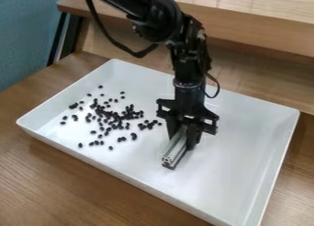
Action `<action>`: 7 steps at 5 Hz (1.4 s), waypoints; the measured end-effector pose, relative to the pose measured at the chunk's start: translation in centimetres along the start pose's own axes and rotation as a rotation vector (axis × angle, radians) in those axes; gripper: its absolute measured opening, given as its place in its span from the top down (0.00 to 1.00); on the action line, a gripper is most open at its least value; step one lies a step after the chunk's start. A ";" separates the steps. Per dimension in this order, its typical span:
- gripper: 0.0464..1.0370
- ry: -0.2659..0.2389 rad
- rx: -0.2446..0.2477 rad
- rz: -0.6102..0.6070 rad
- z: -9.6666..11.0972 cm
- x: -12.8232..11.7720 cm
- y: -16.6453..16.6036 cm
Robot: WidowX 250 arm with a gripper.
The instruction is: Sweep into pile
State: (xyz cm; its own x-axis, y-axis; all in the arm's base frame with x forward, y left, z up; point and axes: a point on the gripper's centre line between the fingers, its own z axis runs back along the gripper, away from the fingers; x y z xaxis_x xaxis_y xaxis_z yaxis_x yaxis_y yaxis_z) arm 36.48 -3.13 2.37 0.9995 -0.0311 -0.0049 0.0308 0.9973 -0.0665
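Black beans: scattered in the left part of the tray; densest in an irregular cluster near the middle of the spread, with loose single beans [127,115] and small groups around it; several sit apart from the rest toward the near side, others toward the far left.
Metal bar: a grooved, silver-coloured length [175,148] with a dark strip along its lower edge; held at a tilt, its near end low at the tray floor, just right of the nearest beans and apart from them; whether it touches the floor cannot be told.
End effector: black, hanging down over the middle of the tray [184,137]; its fingers clamped on the metal bar, one at either side.
Arm: black, entering at the top edge and bending downward above the tray [167,20]; a dark cable [115,42] loops beside it at the left.
Tray: white, rectangular, with raised walls [236,147]; set at a slant on the table and holding the beans.
Table: brown, wood-grained [55,174]; seen at the left and along the near side of the tray.
Surroundings: a raised wooden ledge [264,30] behind the tray; a blue surface [25,34] at the upper left, with a dark frame beside it.
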 end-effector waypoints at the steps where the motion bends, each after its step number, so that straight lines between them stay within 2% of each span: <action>1: 0.64 0.027 0.021 -0.085 -0.1 -0.6 0.5; 2: 0.64 0.035 0.049 -0.122 0.1 -1.1 1.8; 3: 0.64 0.039 0.048 -0.121 0.1 -1.9 3.6; 5: 0.64 0.014 0.048 -0.113 0.0 -2.9 6.8; 6: 0.64 -0.003 0.072 -0.120 0.0 -3.2 8.3; 7: 0.64 -0.010 0.112 -0.181 0.1 -3.1 9.3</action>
State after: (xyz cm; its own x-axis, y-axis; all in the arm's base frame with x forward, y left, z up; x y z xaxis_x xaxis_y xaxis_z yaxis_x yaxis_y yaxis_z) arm 33.69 6.28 1.90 0.9777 -0.2100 0.0072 0.2095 0.9767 0.0460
